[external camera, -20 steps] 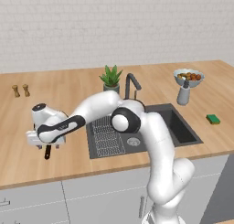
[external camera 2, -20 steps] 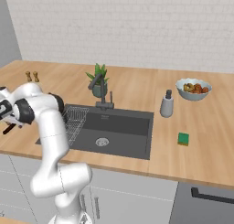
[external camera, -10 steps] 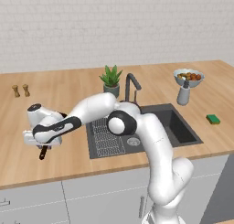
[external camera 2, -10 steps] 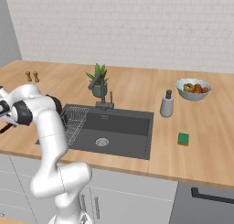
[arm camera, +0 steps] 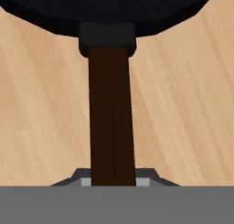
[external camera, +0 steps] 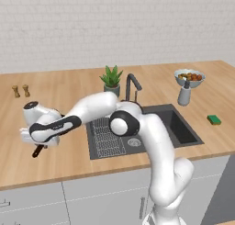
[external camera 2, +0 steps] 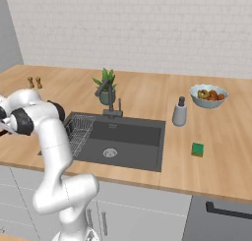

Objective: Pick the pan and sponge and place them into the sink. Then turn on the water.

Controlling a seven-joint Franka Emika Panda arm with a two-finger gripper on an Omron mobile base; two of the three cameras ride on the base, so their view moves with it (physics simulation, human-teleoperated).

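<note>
The pan (arm camera: 109,8) lies on the wooden counter at the far left, its black round body at the top of the hand view. Its long dark handle (arm camera: 112,118) runs down between the fingers of my gripper (arm camera: 113,182), which is shut on it. In the left base view the hand covers the pan, and the handle's end (external camera: 36,151) sticks out below my gripper (external camera: 41,142). The green sponge (external camera: 214,120) (external camera 2: 197,149) lies on the counter right of the sink (external camera: 180,130) (external camera 2: 133,136). The dark faucet (external camera: 132,84) (external camera 2: 106,87) stands behind the basin, with no stream showing.
A wire rack (external camera: 108,137) (external camera 2: 78,129) fills the sink's left part. A potted plant (external camera: 112,79) stands behind the faucet. A soap dispenser (external camera: 184,94) and a fruit bowl (external camera: 189,77) are at the back right. Two small shakers (external camera: 21,91) stand at the far left.
The gripper has gone from open to shut on the pan's handle. The hand has moved slightly to the left. The pan has moved with it; nothing else has moved.
</note>
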